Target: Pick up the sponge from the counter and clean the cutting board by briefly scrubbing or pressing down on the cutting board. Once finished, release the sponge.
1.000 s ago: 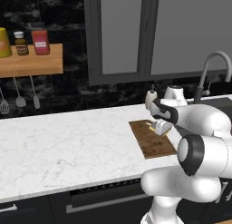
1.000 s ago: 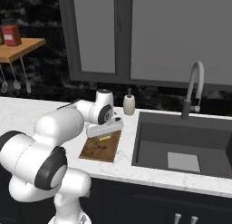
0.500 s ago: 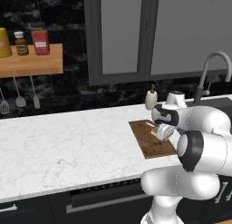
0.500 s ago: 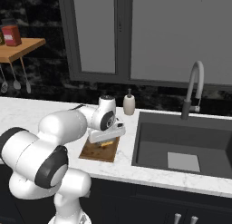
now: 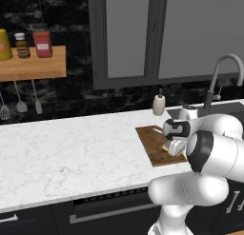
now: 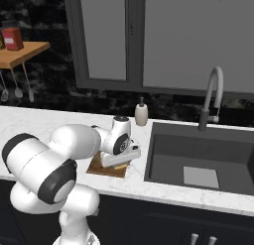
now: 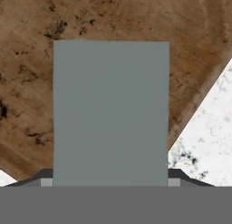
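- Gripping the sponge [image 7: 111,112], the gripper [image 5: 175,146] is closing its jaws on the block's two sides, low over the cutting board [image 5: 153,144].
- The sponge is sitting above the board's right part, grey top facing the hand camera, long axis running along the gripper's line of sight.
- The board is lying by the worktop [image 5: 71,158] front edge, beside the sink [image 6: 198,154].
- Jar [image 5: 42,43] labels on the shelf [image 5: 28,63] are staying too blurred to read.

You're looking at flat, even rendered light, no obvious source. The white counter [image 5: 71,158] reads bright with no glare, while the black backsplash [image 5: 71,96] and cabinets stay dim. Shadows are soft and faint; the darkest patch sits in the sink [image 6: 198,159]. Both base views look a bit soft and low-res. In the hand view the cutting board [image 7: 113,17] grain gets pixelated, and the sponge [image 7: 111,112] is one flat grey slab.
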